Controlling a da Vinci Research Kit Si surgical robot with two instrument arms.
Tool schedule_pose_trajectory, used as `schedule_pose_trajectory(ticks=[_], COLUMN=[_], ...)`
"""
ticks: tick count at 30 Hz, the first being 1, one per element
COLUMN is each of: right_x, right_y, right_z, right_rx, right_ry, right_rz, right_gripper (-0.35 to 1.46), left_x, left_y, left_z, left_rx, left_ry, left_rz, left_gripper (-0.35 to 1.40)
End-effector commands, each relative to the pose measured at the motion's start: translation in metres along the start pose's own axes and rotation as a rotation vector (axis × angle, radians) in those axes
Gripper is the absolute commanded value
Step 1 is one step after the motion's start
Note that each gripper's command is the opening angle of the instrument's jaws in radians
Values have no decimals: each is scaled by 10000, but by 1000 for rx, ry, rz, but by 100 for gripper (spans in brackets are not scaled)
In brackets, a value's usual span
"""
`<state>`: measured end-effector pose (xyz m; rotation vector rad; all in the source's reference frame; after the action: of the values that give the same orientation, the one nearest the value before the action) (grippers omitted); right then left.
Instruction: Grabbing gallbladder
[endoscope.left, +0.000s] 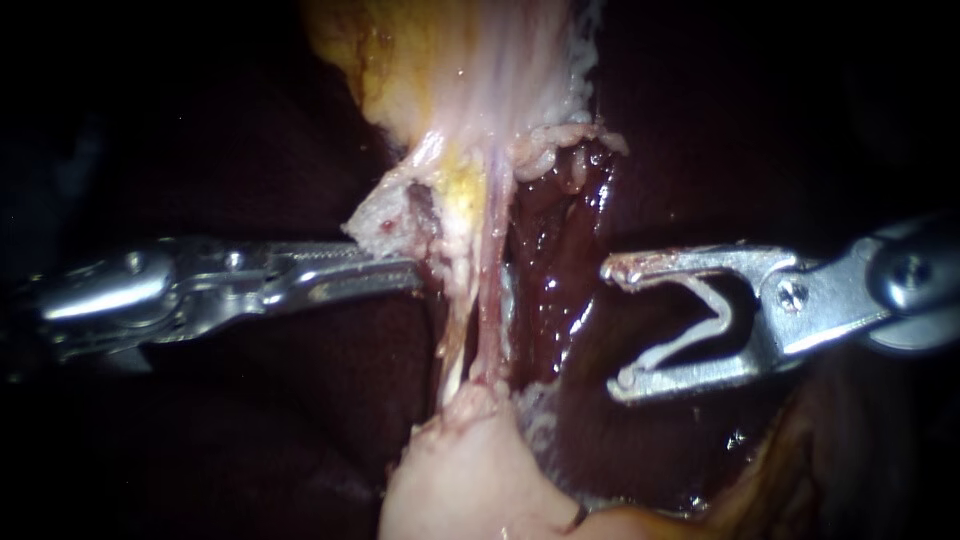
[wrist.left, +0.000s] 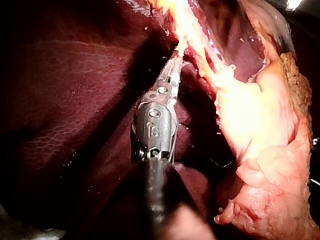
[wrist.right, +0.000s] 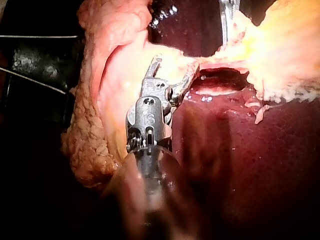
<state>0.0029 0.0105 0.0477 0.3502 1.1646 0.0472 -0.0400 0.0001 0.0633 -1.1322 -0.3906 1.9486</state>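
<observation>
The pale yellow gallbladder (endoscope.left: 450, 70) hangs from above and narrows into thin pink strands (endoscope.left: 488, 300) running down to a pale lump (endoscope.left: 460, 480). My left instrument (endoscope.left: 405, 270) comes in level from the left, its jaws shut on a ragged flap (endoscope.left: 385, 222) at the gallbladder's narrow lower end. The left wrist view shows that instrument (wrist.left: 176, 54) with its tip buried in the yellow tissue (wrist.left: 200, 45). My right instrument (endoscope.left: 615, 327) stands to the right of the strands, jaws wide open and holding an open pale V-shaped clip, apart from the tissue. In its own view the right instrument (wrist.right: 172, 67) lies against pale tissue (wrist.right: 120, 65).
Dark red liver (endoscope.left: 560, 260) lies wet and glistening behind the strands and around both instruments. Bulky pale fatty tissue (wrist.left: 270, 200) lies beside the left instrument, and a lumpy mass (wrist.right: 90, 145) beside the right one. The dark background hides the rest.
</observation>
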Motion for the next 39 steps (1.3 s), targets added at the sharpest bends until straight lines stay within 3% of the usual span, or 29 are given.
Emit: schedule_pose_trajectory(ticks=[1, 6, 10, 12, 15, 18, 22, 27, 34, 39], right_x=[0, 0, 0, 0, -1, -1, -1, -1, -1, -1], right_y=[0, 0, 0, 0, -1, -1, -1, -1, -1, -1], right_z=[0, 0, 0, -1, -2, -2, -2, -2, -1, -1], right_rx=[0, 0, 0, 1, 1, 1, 1, 2, 1, 1], right_ry=[0, 0, 0, 0, 0, 0, 0, 0, 0, 0], right_rz=[0, 0, 0, 0, -1, -1, -1, -1, -1, -1], right_gripper=[46, 46, 46, 46, 46, 46, 46, 46, 46, 46], left_x=[0, 3, 7, 10, 13, 20, 36, 64, 94, 94], left_y=[0, 1, 0, -3, -7, -9, -8, -5, 2, 2], left_z=[-1, -6, -18, -29, -54, -75, -86, -83, -63, -53], left_rx=[0, 2, -4, -13, -28, -19, -6, 7, 11, 16], left_ry=[0, 0, -4, -9, -15, -16, -11, 47, 102, 106], left_rz=[0, -1, 27, 56, 91, 93, 96, 98, 92, 92], left_gripper=[-35, -35, 5, 42, 64, 69, 69, 68, 46, 22])
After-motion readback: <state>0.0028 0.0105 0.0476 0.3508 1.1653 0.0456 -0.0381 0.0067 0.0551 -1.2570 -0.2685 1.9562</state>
